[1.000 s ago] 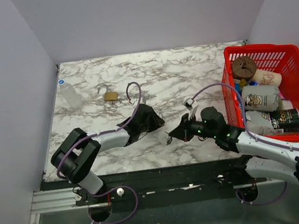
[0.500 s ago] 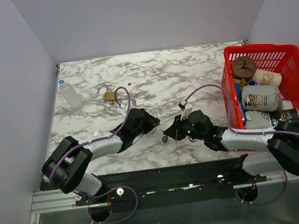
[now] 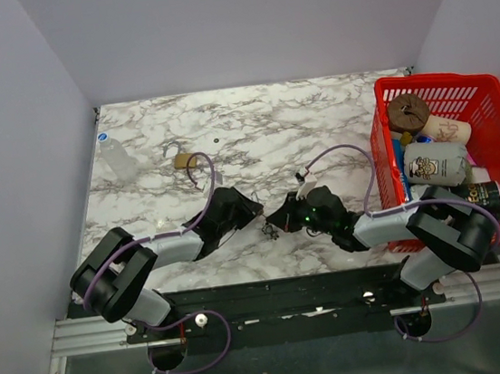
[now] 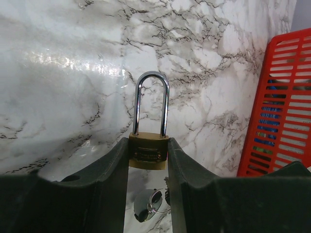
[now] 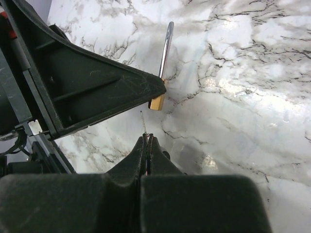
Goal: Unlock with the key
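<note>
1. Both my arms have shifted to the left since a second ago, and they now meet over the near middle of the marble table (image 3: 314, 115).
2. At the table's right edge sits the red basket (image 3: 438, 79), packed with odds and ends.
3. My left gripper (image 3: 245, 209) clamps the brass body of the padlock (image 4: 148, 153), with the shackle pointing away from my wrist.
4. My right gripper (image 5: 147, 139) is pinched tight on the key (image 5: 143, 121), whose tip points at the padlock's underside, just short of it.
5. Another brass padlock (image 3: 185, 160) lies well apart, toward the far left.
6. A key ring (image 4: 155, 200) shows between my left fingers, below the held padlock.
</note>
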Available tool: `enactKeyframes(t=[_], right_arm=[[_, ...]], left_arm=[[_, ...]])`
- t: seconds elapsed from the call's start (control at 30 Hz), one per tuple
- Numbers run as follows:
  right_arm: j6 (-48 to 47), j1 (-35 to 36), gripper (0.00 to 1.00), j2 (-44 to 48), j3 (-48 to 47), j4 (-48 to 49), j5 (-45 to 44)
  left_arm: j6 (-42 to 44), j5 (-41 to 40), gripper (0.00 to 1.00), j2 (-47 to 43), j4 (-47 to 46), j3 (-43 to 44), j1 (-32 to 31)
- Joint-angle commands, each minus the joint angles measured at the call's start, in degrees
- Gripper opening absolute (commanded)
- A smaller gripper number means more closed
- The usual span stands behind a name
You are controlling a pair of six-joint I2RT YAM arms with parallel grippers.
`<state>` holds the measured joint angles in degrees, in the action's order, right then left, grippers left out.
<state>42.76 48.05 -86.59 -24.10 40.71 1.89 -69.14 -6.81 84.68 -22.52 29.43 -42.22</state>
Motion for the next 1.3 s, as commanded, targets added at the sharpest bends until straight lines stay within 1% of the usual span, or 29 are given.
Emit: enactKeyframes(t=[0.0,0.27,0.33,0.47,0.87,1.27], right_arm=[[0.39,0.29,0.01,-1.39,-0.68,-0.63,-3.03],[0.22,0.29,0.01,-4.37,-3.76,-3.00,-2.33],[0.22,0.37,0.01,-4.82,-4.11,-3.27,-0.49],[0.39,0.29,0.01,-5.08,-4.29,-3.18,-0.92],[0.13,0.38,0.01,-4.73,-1.75,3.14,-0.92],[0.13,0.29,0.01,-5.35,-1.57,4.12,-1.71]], left_arm=[[-1.34,-1.63,0.00,-0.40,-4.37,-1.13,0.64],[-1.69,-3.21,0.00,-2.68,-3.32,-1.30,0.64],[-1.61,-3.30,0.00,-3.03,-3.06,-1.31,0.64],[-1.52,-3.56,0.00,-3.65,-2.53,-1.31,0.64],[-1.61,-3.12,0.00,-1.98,-3.05,-1.48,0.56],[-1.87,-2.07,0.00,-0.40,-4.19,-1.57,0.56]])
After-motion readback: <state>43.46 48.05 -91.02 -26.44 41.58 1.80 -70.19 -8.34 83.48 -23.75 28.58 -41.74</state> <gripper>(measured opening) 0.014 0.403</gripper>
